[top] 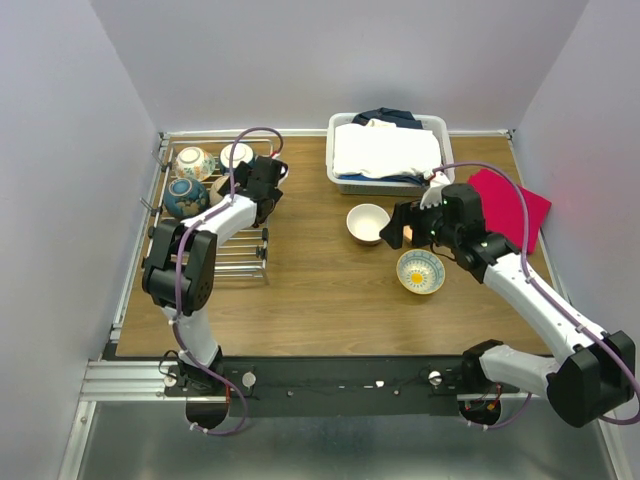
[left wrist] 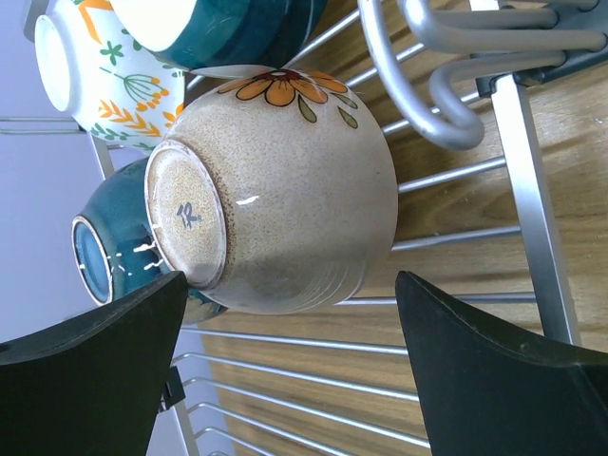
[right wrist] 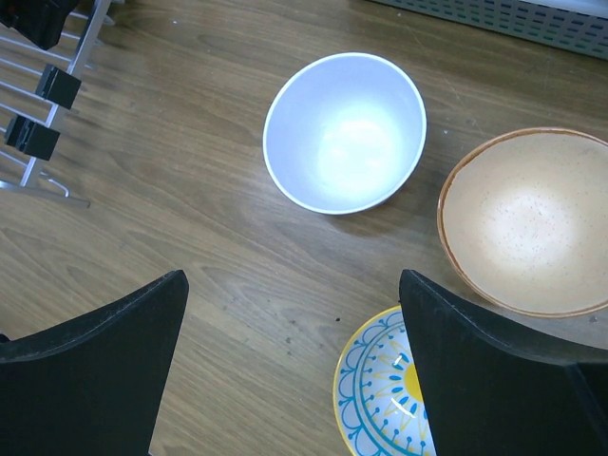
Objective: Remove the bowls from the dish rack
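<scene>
Left end effector (left wrist: 292, 285) released, facing speckled bowl (left wrist: 285, 190) on dish rack (left wrist: 529, 209); right end effector (right wrist: 292, 285) released above beige bowl beside white bowl.

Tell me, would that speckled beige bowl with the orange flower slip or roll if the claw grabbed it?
Probably stiff and breakable: the speckled bowl looks like glazed stoneware. Its glossy wall may slip between the left claw's fingers. Lying upside down on the rack bars, it is unlikely to roll.
</scene>
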